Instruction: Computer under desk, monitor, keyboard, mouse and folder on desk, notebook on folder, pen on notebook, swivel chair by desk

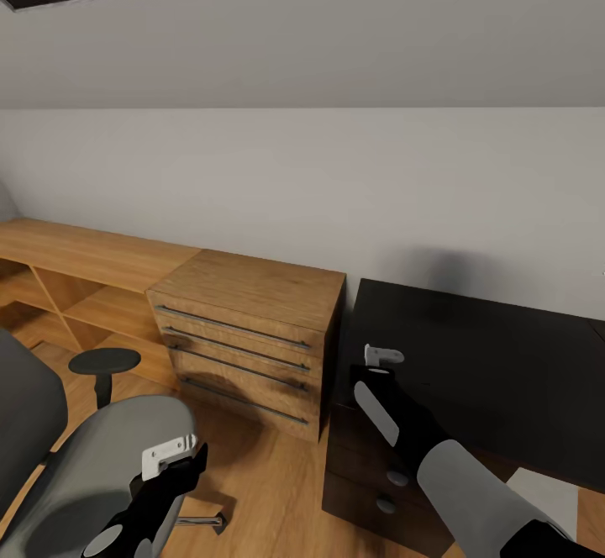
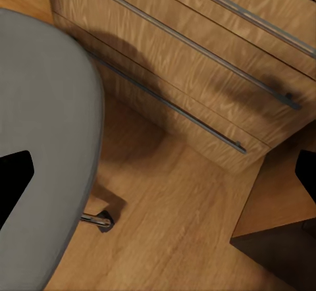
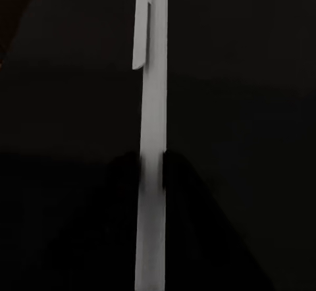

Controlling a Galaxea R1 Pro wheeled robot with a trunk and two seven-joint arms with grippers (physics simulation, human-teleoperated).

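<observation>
In the right wrist view a slim white pen (image 3: 152, 74) with a clip stands lengthwise between the dark fingers of my right gripper (image 3: 151, 172), which is shut on it. That gripper (image 1: 382, 358) hovers over the near left corner of the black desk (image 1: 496, 373). The grey swivel chair (image 1: 84, 457) fills the lower left, one black armrest (image 1: 105, 362) raised beside it. My left gripper (image 1: 172, 457) hangs open over the edge of the chair seat (image 2: 46, 139), its fingers far apart with nothing between them.
A light wooden drawer unit (image 1: 252, 323) with long metal handles stands against the wall between chair and desk. A low wooden shelf (image 1: 76, 264) runs off to the left. Dark desk drawers with round knobs (image 1: 386, 491) sit below my right arm. Wooden floor (image 2: 178, 225) lies between.
</observation>
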